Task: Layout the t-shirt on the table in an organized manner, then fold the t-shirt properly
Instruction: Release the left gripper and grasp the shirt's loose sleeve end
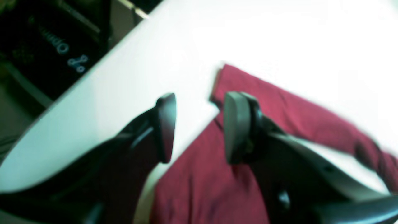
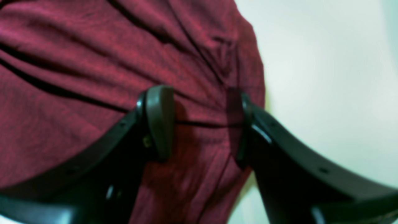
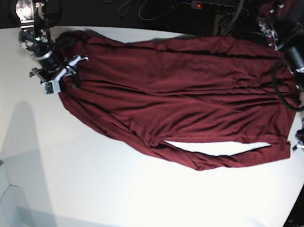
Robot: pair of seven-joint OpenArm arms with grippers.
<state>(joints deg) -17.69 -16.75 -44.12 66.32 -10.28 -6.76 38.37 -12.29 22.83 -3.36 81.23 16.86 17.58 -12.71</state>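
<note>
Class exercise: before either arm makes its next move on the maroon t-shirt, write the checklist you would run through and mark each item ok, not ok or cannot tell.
1. The t-shirt lies wholly on the table: ok.
2. T-shirt flat and smooth: not ok, wrinkled, with its lower edge twisted into a roll.
3. Left gripper jaws apart: ok.
4. Left gripper over a cloth corner: ok, at the corner's edge.
5. Right gripper jaws apart over cloth: ok.
6. Either gripper pinching fabric: cannot tell.

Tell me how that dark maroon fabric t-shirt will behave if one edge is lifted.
The dark maroon fabric t-shirt likely hangs limp and sags; it lies in soft wrinkles. Its twisted lower edge suggests it bunches rather than slides flat. It probably drags across the smooth white table.
</note>
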